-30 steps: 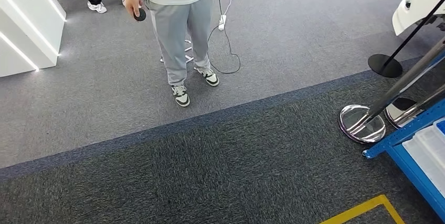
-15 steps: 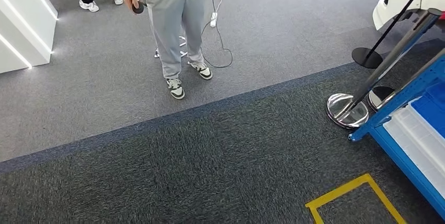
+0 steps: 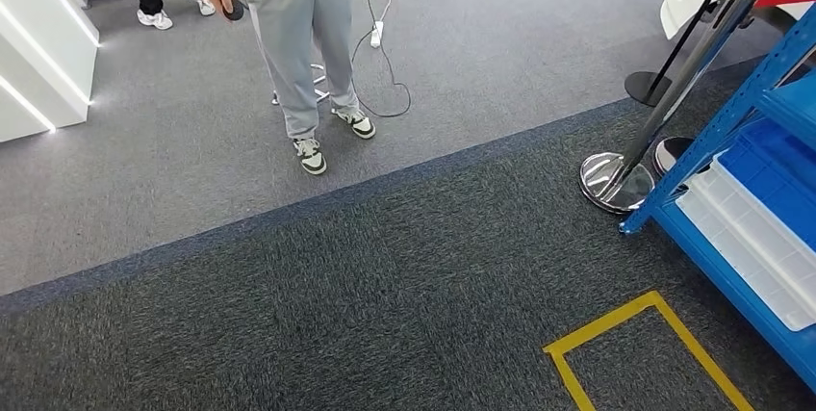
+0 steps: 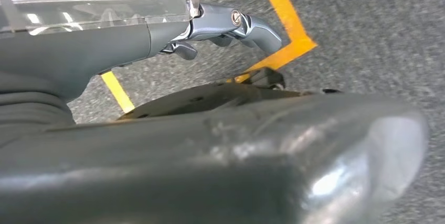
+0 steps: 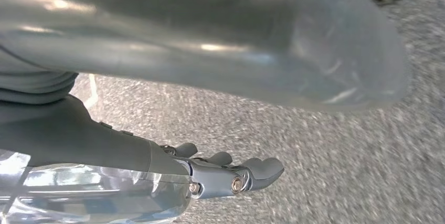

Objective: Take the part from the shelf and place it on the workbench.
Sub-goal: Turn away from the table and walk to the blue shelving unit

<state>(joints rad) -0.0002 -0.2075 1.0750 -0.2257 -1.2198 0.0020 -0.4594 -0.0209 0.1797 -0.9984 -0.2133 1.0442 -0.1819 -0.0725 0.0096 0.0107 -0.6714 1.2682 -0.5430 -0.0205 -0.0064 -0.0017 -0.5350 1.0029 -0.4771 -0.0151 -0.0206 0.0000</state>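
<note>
The left hand [image 4: 231, 27] hangs by the robot's side above the dark grey carpet [image 3: 366, 286], its fingers loosely extended and apart with nothing in them; the right hand [image 5: 231, 174] hangs the same way, fingers spread a little and empty. The task's part cannot be made out: it presumably sits somewhere on the blue metal shelf [image 3: 731, 132] at the right of the head view, which the robot is not yet facing. On the shelf's lower level lies a shallow translucent white plastic bin [image 3: 755, 243], and above it a blue plastic bin [image 3: 784, 180]; what either holds is too unclear to tell. A chrome-based stanchion post [image 3: 616, 180] stands just beside the shelf's front corner, and that looks like the main hazard: an approach cut too close could clip its base or pole. A person in grey trousers [image 3: 298, 45] stands well apart on the lighter carpet, with a white cable [image 3: 385, 64] trailing on the floor nearby. The yellow tape outline [image 3: 625, 334] in front of the shelf probably marks where to stand; stopping short of it could leave the bins beyond reach.
</note>
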